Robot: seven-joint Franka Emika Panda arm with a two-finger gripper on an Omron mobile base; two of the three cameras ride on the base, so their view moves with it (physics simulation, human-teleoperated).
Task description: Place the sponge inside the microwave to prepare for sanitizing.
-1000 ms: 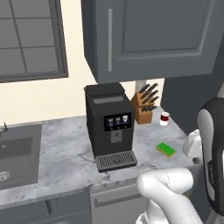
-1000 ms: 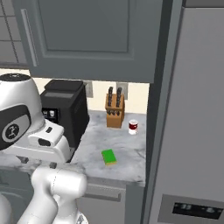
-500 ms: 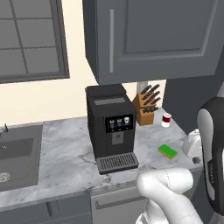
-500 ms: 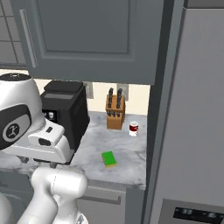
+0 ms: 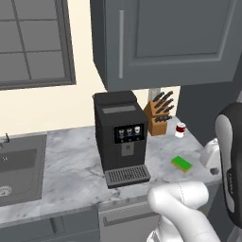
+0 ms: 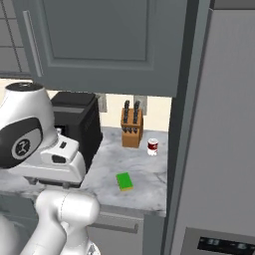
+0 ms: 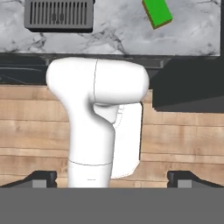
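The gripper (image 7: 112, 179) hangs high in front of the counter, looking down past the arm's own elbow at the wooden floor (image 7: 183, 131), its two finger tips (image 7: 41, 178) standing as wide apart as they go with nothing between them. The arm is folded back on itself, elbow bent in front of the base and the hand tucked close, well short of the counter (image 5: 71, 165).

The sponge (image 6: 124, 181) lies flat on the marble counter, green side up, towards the counter's front edge and near its right-hand end, just short of the tall grey fridge panel (image 6: 219, 149). It is well apart from everything else. To its left stands the black coffee machine (image 5: 120, 137), its drip tray reaching toward the front edge. Further back, against the wall, sit the knife block (image 6: 132, 130) and a small red-and-white can (image 6: 152, 147) beside it.

The step in hand, as I judge it, is the reach for the sponge. To do it well the arm should unfold over the counter's front edge, come down on the sponge from straight above, and turn the wrist so the jaws close across its short side. The sponge lies skewed to the edge, so line up with it, not the counter. Keep the elbow clear of the coffee machine and the hand off the fridge panel.
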